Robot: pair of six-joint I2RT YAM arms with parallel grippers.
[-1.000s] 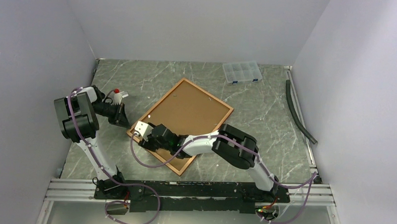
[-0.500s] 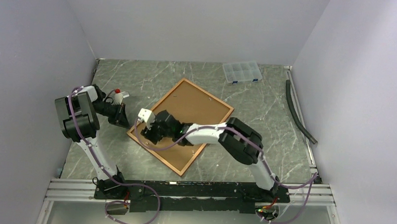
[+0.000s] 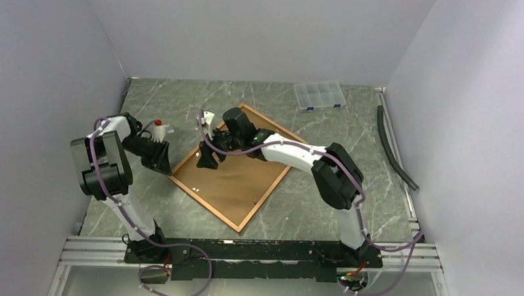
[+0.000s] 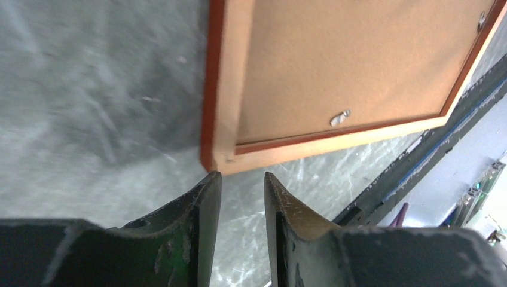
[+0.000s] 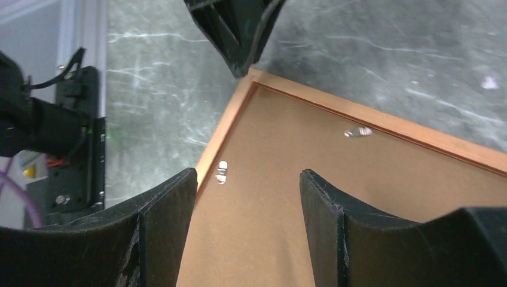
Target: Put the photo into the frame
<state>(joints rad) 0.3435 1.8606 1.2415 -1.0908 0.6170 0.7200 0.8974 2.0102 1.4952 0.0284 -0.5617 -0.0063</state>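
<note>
Reddish-brown wooden picture frame (image 3: 203, 205) lies back-up, brown backing board (image 3: 235, 180) seated; right gripper (image 5: 246, 176), jaws spread and empty, should work the small metal tabs (image 5: 222, 172) gently, with left gripper (image 4: 242, 179), jaws barely parted and empty, steadying the corner beside it.

Open tabletop (image 3: 352, 141) right of the frame (image 3: 235, 186); left pincer (image 3: 164, 163) at its corner.

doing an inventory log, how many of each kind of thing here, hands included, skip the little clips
frame: 1
brown backing board: 1
clear compartment box: 1
black hose: 1
hands: 2 (left hand, right hand)
total: 6
</note>
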